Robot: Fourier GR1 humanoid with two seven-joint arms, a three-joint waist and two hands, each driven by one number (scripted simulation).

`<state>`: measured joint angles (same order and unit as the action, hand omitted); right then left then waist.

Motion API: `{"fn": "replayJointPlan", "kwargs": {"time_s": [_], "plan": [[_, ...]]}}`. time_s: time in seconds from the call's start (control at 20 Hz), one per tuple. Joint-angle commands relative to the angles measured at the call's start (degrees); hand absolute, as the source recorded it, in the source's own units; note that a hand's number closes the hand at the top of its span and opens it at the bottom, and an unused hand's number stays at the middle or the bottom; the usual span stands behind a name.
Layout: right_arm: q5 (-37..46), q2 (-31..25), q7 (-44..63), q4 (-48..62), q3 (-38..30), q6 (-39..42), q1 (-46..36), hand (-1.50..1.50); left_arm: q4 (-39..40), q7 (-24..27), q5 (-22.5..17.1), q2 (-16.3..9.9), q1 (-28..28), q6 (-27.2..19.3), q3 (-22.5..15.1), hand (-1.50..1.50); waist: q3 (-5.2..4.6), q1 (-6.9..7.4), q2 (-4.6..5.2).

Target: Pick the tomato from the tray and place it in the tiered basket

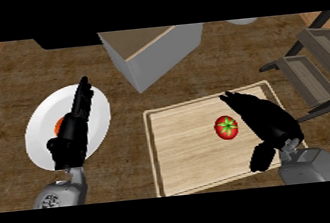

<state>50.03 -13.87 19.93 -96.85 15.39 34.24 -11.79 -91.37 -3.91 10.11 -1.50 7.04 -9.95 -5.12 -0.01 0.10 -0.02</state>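
Counter: dark brown wooden counter point(159, 96) lay beneath me.
Tomato: round red tomato point(227, 127) sat on the pale wooden tray point(183, 152).
Right hand: my right hand point(261, 119) hovered beside it, fingers relaxed, holding nothing.
Left hand: my left hand point(73, 127) rested straight over the white round plate point(40, 125).
Basket: dark-framed tiered basket point(315, 64) stood right.

**Grey forearms, black hands**

Two grey forearms come in from the lower edge, each ending in a black hand. The left forearm point(57, 194) is rounded and pale grey, with a small ring of dark dots on its casing. The left hand point(68, 135) is slim, glossy and black. The right forearm point(314, 165) is boxier, and the right hand point(261, 119) is broad and black.
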Motion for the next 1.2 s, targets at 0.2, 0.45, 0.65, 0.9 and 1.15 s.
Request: {"fn": "replayJointPlan", "kwargs": {"time_s": [0.2,0.45,0.65,0.9,1.15], "plan": [[3.6,0.4,-5.9,5.5,-1.9,-3.3,0.9,-1.5,0.5,-0.3,1.1,1.2,0.7,-0.4,0.0,0.0,0.01,-0.09,0.01],[5.8,5.5,-3.8,8.2,-0.1,-4.9,-0.2,-1.5,-3.1,-0.5,0.0,-0.6,-1.2,1.6,1.3,0.0,0.01,0.01,-0.01],[5.9,4.7,-5.3,7.3,-1.3,-4.2,1.2,-1.5,3.4,4.2,0.5,0.5,0.5,0.3,1.4,0.0,0.0,-0.15,0.01],[7.1,7.8,-7.6,13.7,-1.5,-9.5,-0.5,-1.5,3.5,0.5,0.8,1.4,2.7,-1.0,1.3,0.0,0.01,-0.09,0.02],[9.3,7.8,-9.9,14.0,-1.9,-16.7,1.7,1.5,-0.7,-1.2,0.8,1.2,-0.5,0.9,-0.1,0.0,0.02,-0.01,-0.02]]}}
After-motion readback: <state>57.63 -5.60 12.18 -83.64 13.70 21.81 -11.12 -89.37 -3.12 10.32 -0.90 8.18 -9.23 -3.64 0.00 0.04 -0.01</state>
